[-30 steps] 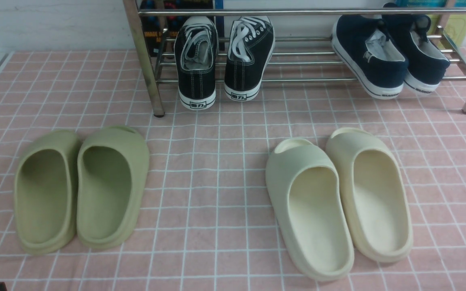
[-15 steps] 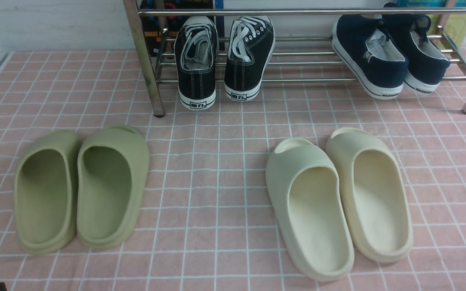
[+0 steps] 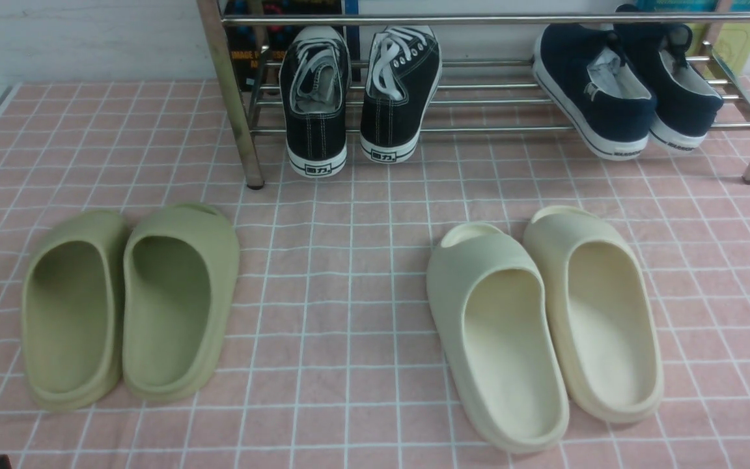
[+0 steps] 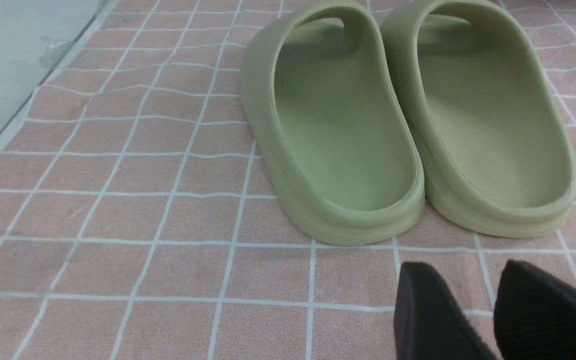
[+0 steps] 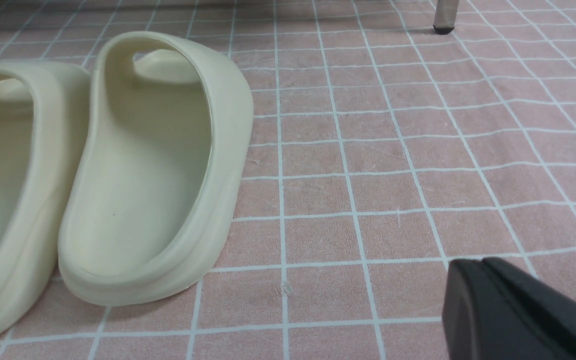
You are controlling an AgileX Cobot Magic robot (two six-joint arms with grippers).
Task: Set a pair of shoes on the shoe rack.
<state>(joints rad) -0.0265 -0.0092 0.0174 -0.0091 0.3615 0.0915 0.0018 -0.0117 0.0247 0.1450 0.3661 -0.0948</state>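
Above the pink cloth (image 4: 118,220), the left hand (image 4: 488,310) stands slightly parted, the right hand (image 5: 488,295) pressed closed, both empty.

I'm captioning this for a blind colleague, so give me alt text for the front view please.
A navy slip-on pair of shoes sits angled at the right end of a silver shoe rack, with black lace-up sneakers toward its left. In front, on pink checked cloth, lie green slides left and cream slides right.

Shoe rack (image 3: 479,19): glossy metal tubing. Navy shoes (image 3: 616,85): matt canvas, white rubber soles. Green slides (image 4: 403,115), just beyond left gripper (image 4: 493,305): smooth matt foam.
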